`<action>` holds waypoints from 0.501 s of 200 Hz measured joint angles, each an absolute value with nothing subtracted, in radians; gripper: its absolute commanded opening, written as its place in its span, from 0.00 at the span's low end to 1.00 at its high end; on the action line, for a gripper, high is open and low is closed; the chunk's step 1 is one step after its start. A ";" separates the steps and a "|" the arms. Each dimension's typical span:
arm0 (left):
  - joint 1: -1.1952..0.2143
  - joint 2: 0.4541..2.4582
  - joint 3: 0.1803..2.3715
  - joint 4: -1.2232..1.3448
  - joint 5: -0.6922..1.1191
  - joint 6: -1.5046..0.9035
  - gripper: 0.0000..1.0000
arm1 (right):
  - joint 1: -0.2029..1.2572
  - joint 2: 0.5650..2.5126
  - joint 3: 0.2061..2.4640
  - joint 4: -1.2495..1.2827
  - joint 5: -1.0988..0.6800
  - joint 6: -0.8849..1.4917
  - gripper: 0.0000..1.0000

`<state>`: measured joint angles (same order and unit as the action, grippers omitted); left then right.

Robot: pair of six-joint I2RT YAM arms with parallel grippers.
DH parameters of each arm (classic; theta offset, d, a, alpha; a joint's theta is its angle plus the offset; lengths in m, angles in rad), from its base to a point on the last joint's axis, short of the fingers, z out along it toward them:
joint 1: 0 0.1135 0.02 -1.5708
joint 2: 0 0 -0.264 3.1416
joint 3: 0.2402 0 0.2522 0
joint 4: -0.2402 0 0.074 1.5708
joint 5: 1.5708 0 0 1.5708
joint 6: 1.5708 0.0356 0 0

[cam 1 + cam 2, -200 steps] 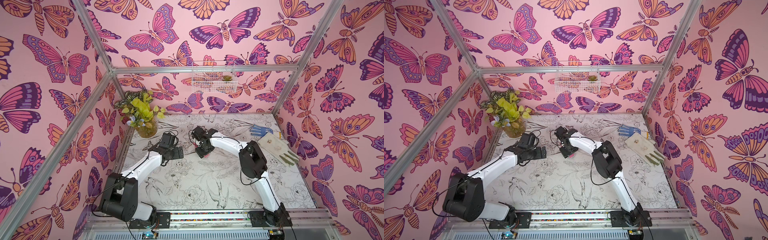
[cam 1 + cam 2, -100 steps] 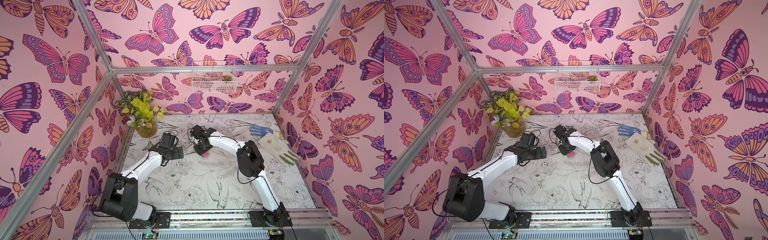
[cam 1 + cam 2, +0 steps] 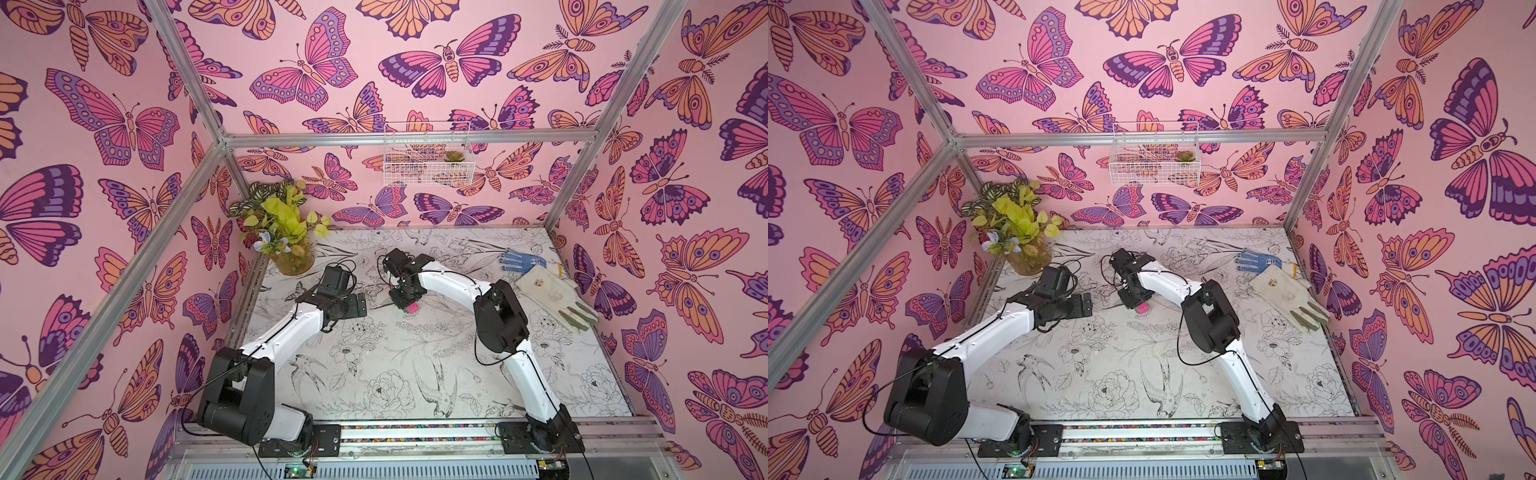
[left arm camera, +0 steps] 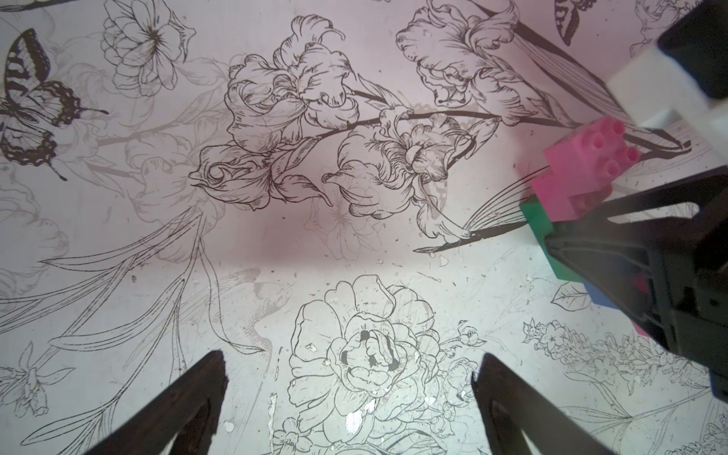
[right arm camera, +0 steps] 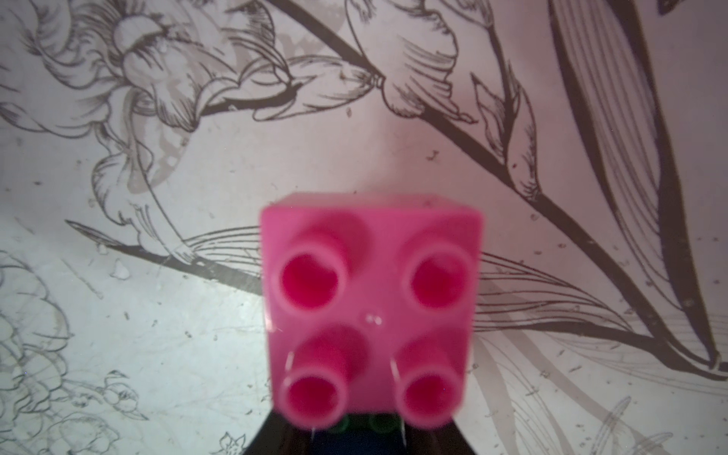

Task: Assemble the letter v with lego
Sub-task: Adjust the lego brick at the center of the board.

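Right gripper (image 3: 405, 296): clamped shut on the lego assembly (image 4: 557, 189). In the left wrist view its black fingers (image 4: 614, 240) pinch the stack around the green and blue bricks.
Lego assembly: sits near the middle of the table's far half. In both top views only a speck of pink pokes out under the right gripper (image 3: 1136, 298).
Build so far: two pink bricks stepped one on the other, the green brick (image 4: 536, 221) under them, then the blue brick (image 4: 598, 299) and more pink past it, all joined.
Top pink brick (image 5: 370, 311): fills the right wrist view, blurred, four studs facing the lens.
On the table or lifted: can't tell.
Left gripper (image 4: 350, 360): jaws spread wide with nothing between them, only the flower-printed table (image 4: 275, 244) below. It is just beside the right gripper and not touching the lego.
Off to the right: a blue dotted glove (image 3: 521, 261) and a white glove (image 3: 548, 291) lie well apart from the bricks.
Far left corner: a potted plant (image 3: 286, 241).
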<state>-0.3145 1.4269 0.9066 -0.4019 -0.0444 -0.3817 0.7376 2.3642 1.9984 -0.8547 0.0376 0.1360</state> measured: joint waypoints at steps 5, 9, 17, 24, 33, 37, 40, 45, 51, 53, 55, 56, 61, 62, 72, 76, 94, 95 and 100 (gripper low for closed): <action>-0.314 1.427 0.907 -0.403 -0.044 -0.382 1.00 | 0.736 2.364 1.998 -0.855 0.025 0.133 0.13; -0.314 1.427 0.907 -0.404 -0.044 -0.382 1.00 | 0.735 2.363 1.998 -0.855 0.013 0.131 0.13; -0.315 1.427 0.907 -0.406 -0.044 -0.382 1.00 | 0.732 2.362 1.998 -0.858 -0.019 0.123 0.13; -0.315 1.426 0.907 -0.411 -0.044 -0.382 1.00 | 0.728 2.359 1.998 -0.867 -0.053 0.110 0.14; -0.314 1.422 0.907 -0.421 -0.044 -0.382 1.00 | 0.725 2.355 1.998 -0.889 -0.104 0.091 0.14; -0.314 1.419 0.907 -0.423 -0.044 -0.382 1.00 | 0.723 2.352 1.998 -0.902 -0.125 0.079 0.14; -0.314 1.415 0.907 -0.426 -0.044 -0.382 1.00 | 0.722 2.350 1.998 -0.911 -0.141 0.072 0.14; -0.314 1.410 0.907 -0.429 -0.044 -0.382 1.00 | 0.721 2.347 1.998 -0.927 -0.168 0.057 0.14; -0.314 1.402 0.907 -0.433 -0.044 -0.382 1.00 | 0.719 2.342 1.998 -0.948 -0.200 0.041 0.14; -0.314 1.399 0.907 -0.435 -0.044 -0.382 1.00 | 0.719 2.340 1.998 -0.956 -0.211 0.033 0.14; -0.314 1.396 0.907 -0.436 -0.044 -0.382 1.00 | 0.719 2.339 1.998 -0.960 -0.218 0.028 0.14; -0.315 1.394 0.907 -0.437 -0.044 -0.382 1.00 | 0.718 2.338 1.998 -0.965 -0.224 0.025 0.14; -0.315 1.386 0.907 -0.442 -0.044 -0.382 1.00 | 0.716 2.334 1.998 -0.982 -0.249 0.011 0.14; -0.314 1.385 0.907 -0.442 -0.044 -0.382 1.00 | 0.716 2.333 1.998 -0.984 -0.253 0.009 0.14; -0.315 1.368 0.907 -0.448 -0.044 -0.383 1.00 | 0.714 2.321 1.998 -1.018 -0.305 -0.019 0.15; -0.314 1.361 0.907 -0.450 -0.042 -0.385 1.00 | 0.712 2.317 1.996 -1.026 -0.324 -0.030 0.15; -0.315 1.325 0.906 -0.461 -0.037 -0.388 1.00 | 0.708 2.288 1.981 -1.073 -0.429 -0.081 0.17; -0.315 1.324 0.906 -0.462 -0.037 -0.388 1.00 | 0.707 2.286 1.980 -1.075 -0.434 -0.083 0.17; -0.315 1.312 0.906 -0.467 -0.036 -0.391 1.00 | 0.706 2.280 1.976 -1.089 -0.465 -0.097 0.17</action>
